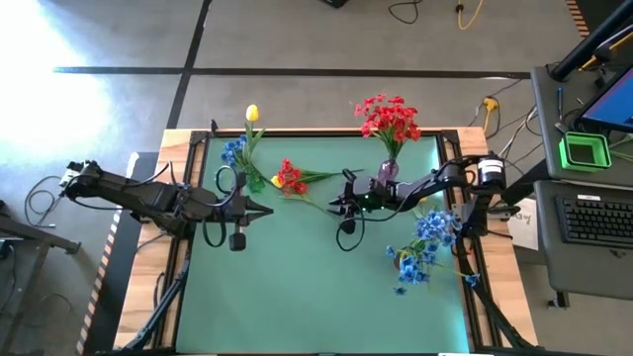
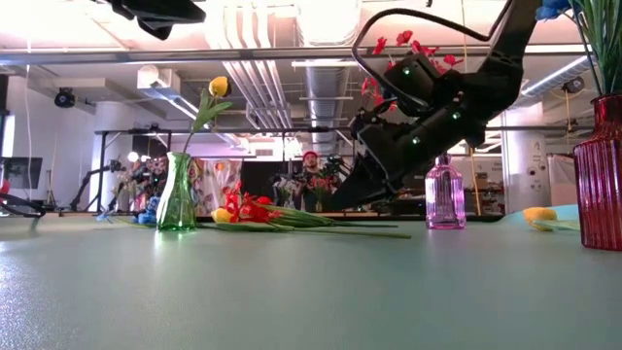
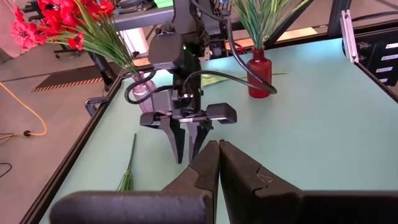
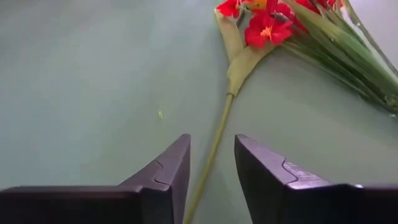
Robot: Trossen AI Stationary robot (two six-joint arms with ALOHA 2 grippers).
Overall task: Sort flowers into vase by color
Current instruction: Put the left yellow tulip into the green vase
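A loose bunch of flowers (image 1: 289,178) lies on the green mat, with red blooms (image 4: 267,28) and long green stems. One thin stem (image 4: 217,137) runs back between the fingers of my right gripper (image 4: 211,146), which is open low over the mat with a finger on either side of the stem and a gap showing to each. From the left, my left gripper (image 1: 265,210) hovers shut and empty, facing the right gripper (image 3: 186,146). A green vase (image 2: 177,194) holds a yellow tulip (image 2: 220,87) and blue blossoms lie beside it.
A pink vase (image 2: 445,194) with red flowers (image 1: 388,117) stands at the far edge, just behind my right arm. A red vase (image 2: 598,175) with blue flowers (image 1: 430,232) stands at the right. A yellow flower head (image 2: 539,214) lies beside it.
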